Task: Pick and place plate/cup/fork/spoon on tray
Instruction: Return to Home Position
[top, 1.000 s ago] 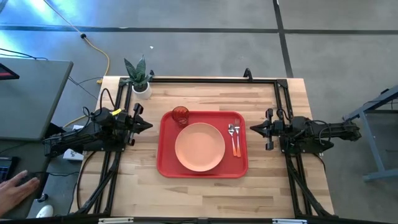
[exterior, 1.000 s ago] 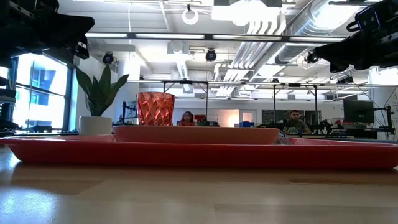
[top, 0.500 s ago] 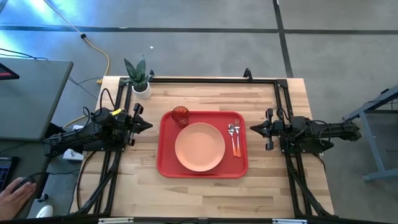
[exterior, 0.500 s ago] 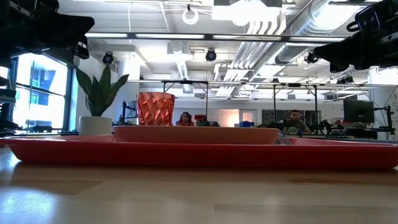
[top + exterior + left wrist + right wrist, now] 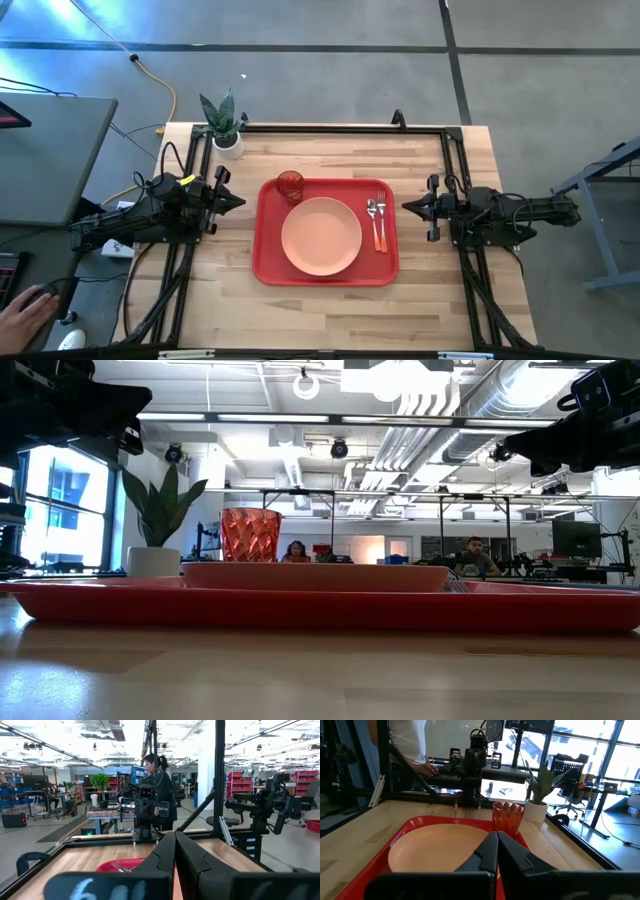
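The red tray (image 5: 270,265) lies flat in the middle of the table. The salmon-pink plate (image 5: 321,236) rests on it at the centre, and the red-orange cup (image 5: 290,184) stands upright in its far left corner. The spoon (image 5: 371,213) and the fork (image 5: 380,225) lie side by side along the tray's right side. My left gripper (image 5: 240,201) is shut and empty, left of the tray. My right gripper (image 5: 405,207) is shut and empty, right of the tray. The right wrist view shows the plate (image 5: 435,851) and cup (image 5: 508,818) beyond its shut fingers.
A white pot with a green plant (image 5: 226,128) stands at the table's far left corner. A black frame (image 5: 330,130) runs along the table's far edge and sides. A person's hand (image 5: 25,308) shows off the table at the near left. People show in the room behind.
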